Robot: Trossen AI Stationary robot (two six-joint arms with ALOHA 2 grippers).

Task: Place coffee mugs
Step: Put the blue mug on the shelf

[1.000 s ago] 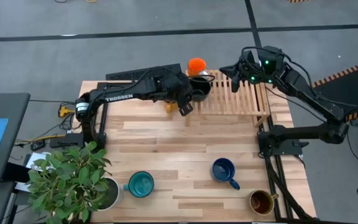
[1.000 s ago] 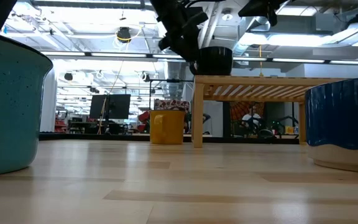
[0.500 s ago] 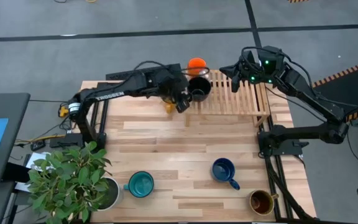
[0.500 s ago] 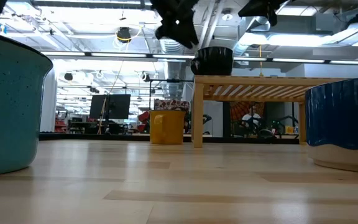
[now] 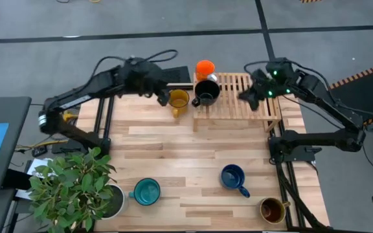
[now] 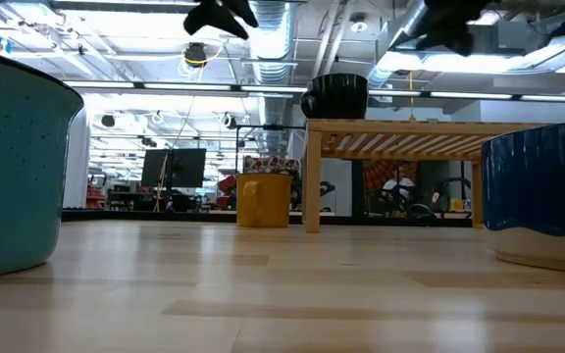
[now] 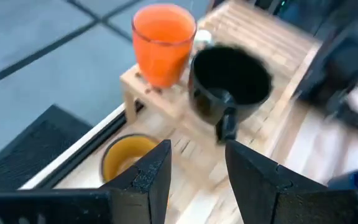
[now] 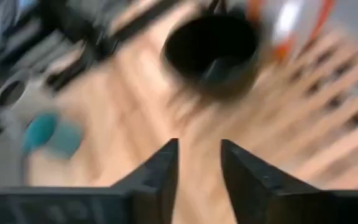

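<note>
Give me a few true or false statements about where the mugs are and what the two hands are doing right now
1. The black mug sits on the slatted wooden rack. True.
2. The yellow mug is on the rack. False: it stands on the table beside it.
3. The left hand grips a mug. False: it is open and empty.
4. The teal mug stands near the plant pot. True.
5. The right hand is open. True.

The wooden table (image 5: pixel 173 168) carries a slatted wooden rack (image 5: pixel 238 100) at its far edge, a yellow mug (image 5: pixel 178 99) just left of it, and along the near edge a potted plant (image 5: pixel 76 188) plus 3 mugs: teal (image 5: pixel 147 191), dark blue (image 5: pixel 233 177), olive-brown (image 5: pixel 272 209).
</note>
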